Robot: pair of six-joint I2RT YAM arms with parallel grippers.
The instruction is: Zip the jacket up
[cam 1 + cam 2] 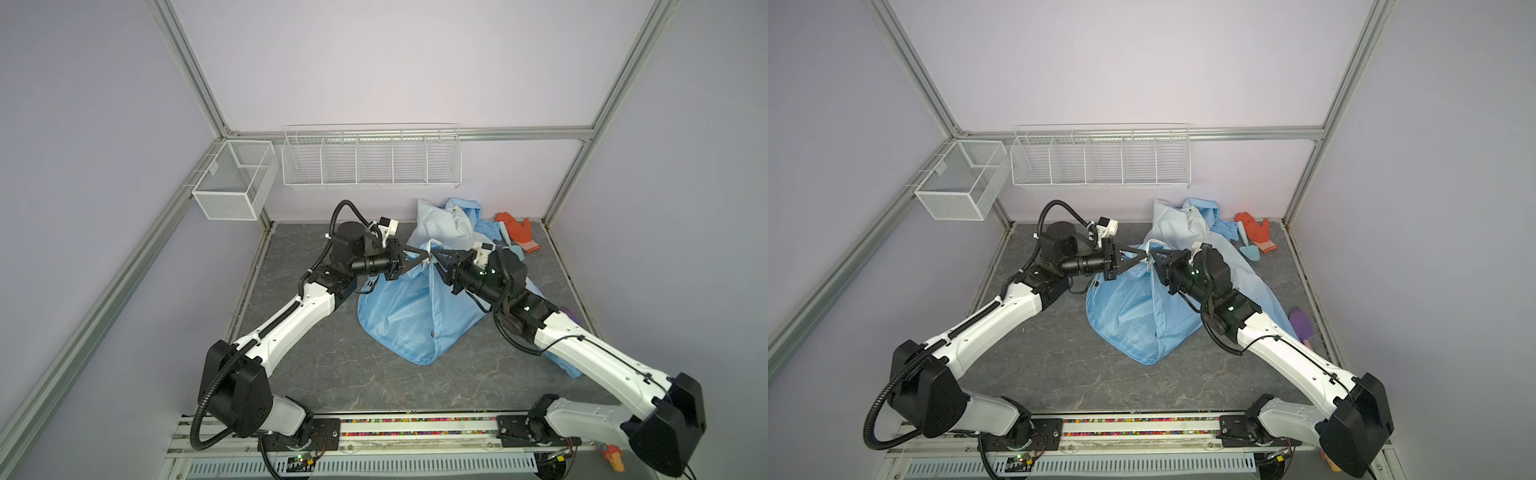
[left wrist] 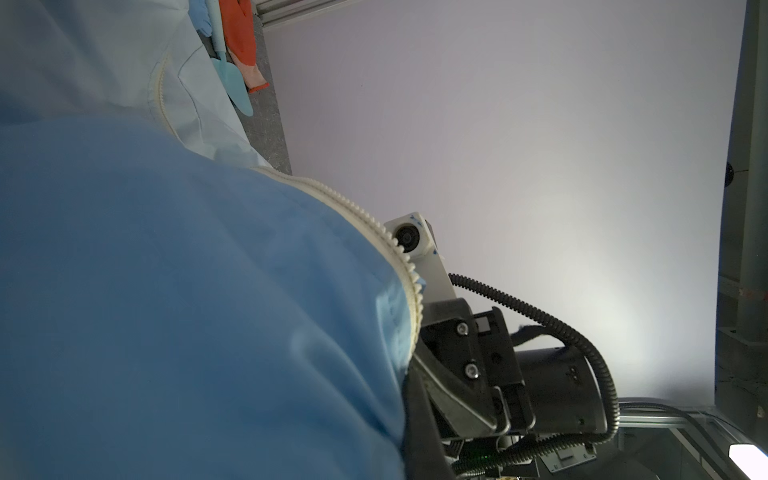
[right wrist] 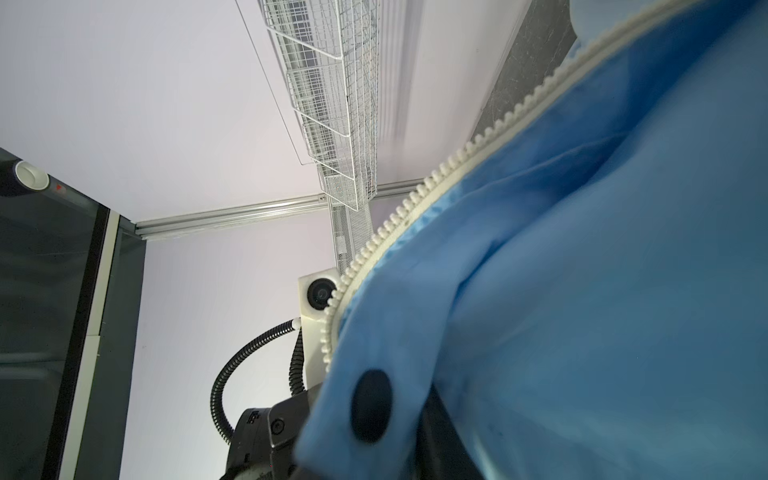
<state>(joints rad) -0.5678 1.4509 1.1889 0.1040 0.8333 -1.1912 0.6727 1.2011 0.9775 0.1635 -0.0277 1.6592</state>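
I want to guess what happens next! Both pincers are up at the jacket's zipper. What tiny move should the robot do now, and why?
Probably squeeze the right pincer firmly onto the zipper before pulling. The left pincer is shut, holding the jacket up like a tent, and both tips meet at its peak, but whether the right one grips yet is unclear.

Orange glove beside teal trowel; wire rack and mesh basket behind.

thin slightly shiny cloth jacket
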